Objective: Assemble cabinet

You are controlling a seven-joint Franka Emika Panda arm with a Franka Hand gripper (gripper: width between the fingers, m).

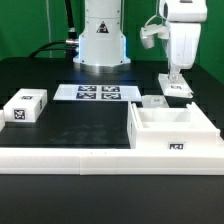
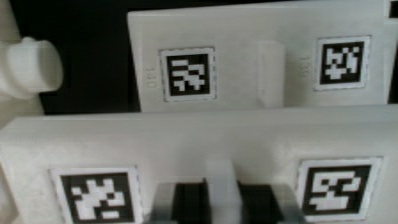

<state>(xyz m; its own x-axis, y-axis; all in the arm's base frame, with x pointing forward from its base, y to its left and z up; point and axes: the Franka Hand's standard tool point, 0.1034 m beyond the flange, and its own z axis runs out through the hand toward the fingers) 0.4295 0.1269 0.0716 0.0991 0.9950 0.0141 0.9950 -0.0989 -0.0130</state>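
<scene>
The cabinet body (image 1: 172, 128), a large open white box with a marker tag on its front, stands at the exterior view's right. My gripper (image 1: 175, 80) reaches down behind it and holds a white tagged panel (image 1: 178, 91) above the black table. In the wrist view the dark fingers (image 2: 185, 203) stand close together, one on each side of a narrow ridge of that panel (image 2: 107, 150), which carries two tags. A second white tagged panel (image 2: 249, 70) lies just beyond it, and it also shows in the exterior view (image 1: 155, 101).
A white tagged block (image 1: 25, 106) sits at the exterior view's left. The marker board (image 1: 98, 93) lies before the robot base. A long low white rail (image 1: 100, 156) runs along the front. A white rounded part (image 2: 32, 65) shows beside the second panel.
</scene>
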